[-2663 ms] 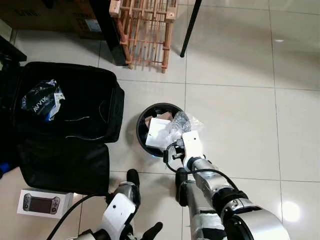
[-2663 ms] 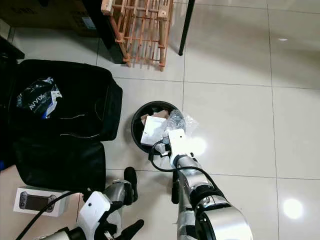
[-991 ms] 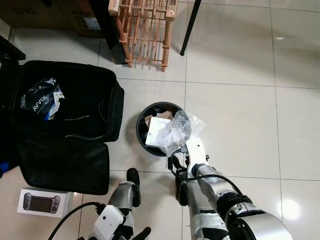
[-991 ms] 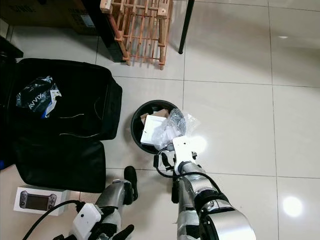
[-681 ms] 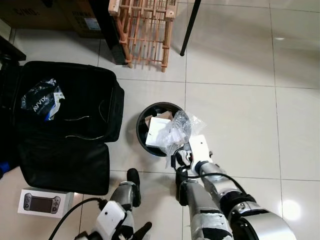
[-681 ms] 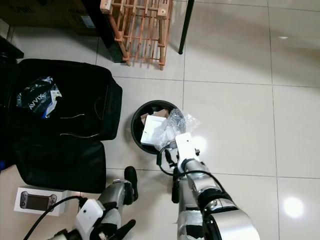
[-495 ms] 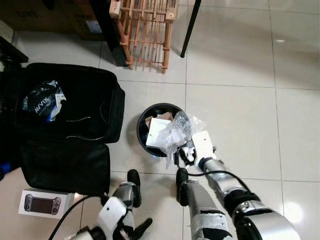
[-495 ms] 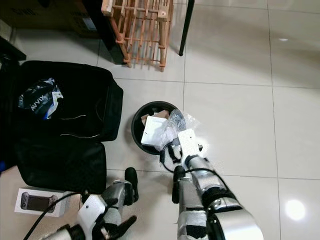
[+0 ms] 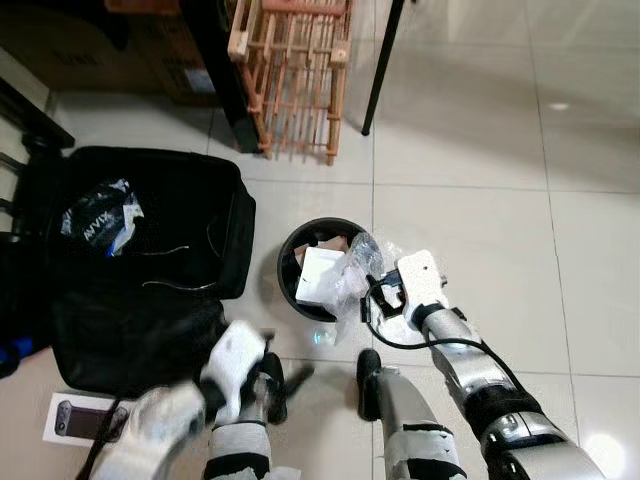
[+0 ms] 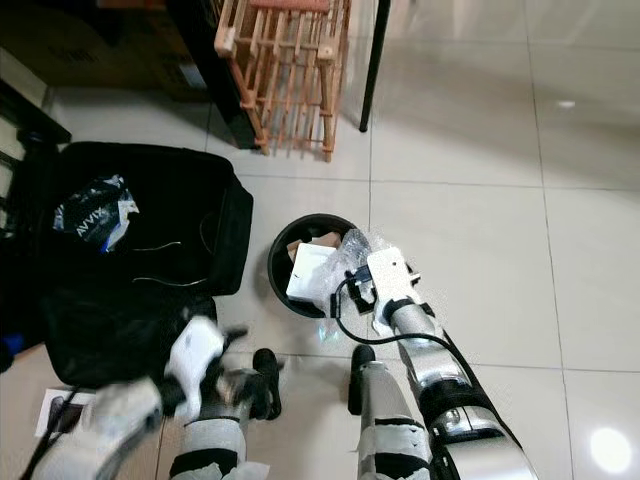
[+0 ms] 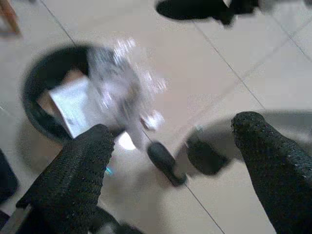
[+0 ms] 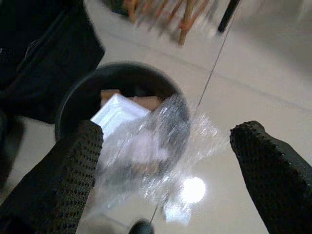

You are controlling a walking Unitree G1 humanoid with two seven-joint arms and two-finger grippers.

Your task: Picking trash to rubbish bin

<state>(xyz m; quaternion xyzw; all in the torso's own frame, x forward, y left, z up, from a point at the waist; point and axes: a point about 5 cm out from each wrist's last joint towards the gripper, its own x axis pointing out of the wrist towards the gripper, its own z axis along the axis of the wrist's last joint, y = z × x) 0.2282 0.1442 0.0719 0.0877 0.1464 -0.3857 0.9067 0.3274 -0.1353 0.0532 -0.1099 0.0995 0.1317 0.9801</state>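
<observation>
A round black rubbish bin stands on the tile floor with a white box and brown card inside. A crumpled clear plastic wrap lies over its right rim, partly inside and partly hanging toward the floor. My right gripper is open just behind the wrap, its fingers wide apart on either side of it and not touching it. My left gripper is open too, low on the left and blurred by motion, with the bin and wrap ahead of it.
An open black suitcase lies left of the bin with a dark printed packet in it. A wooden rack and a black leg stand behind. A white console box lies near left. My feet stand just before the bin.
The camera has tilted up a little. My right gripper has risen a little near the bin's right rim. My left arm has swung down and is blurred. The wrap stays on the rim.
</observation>
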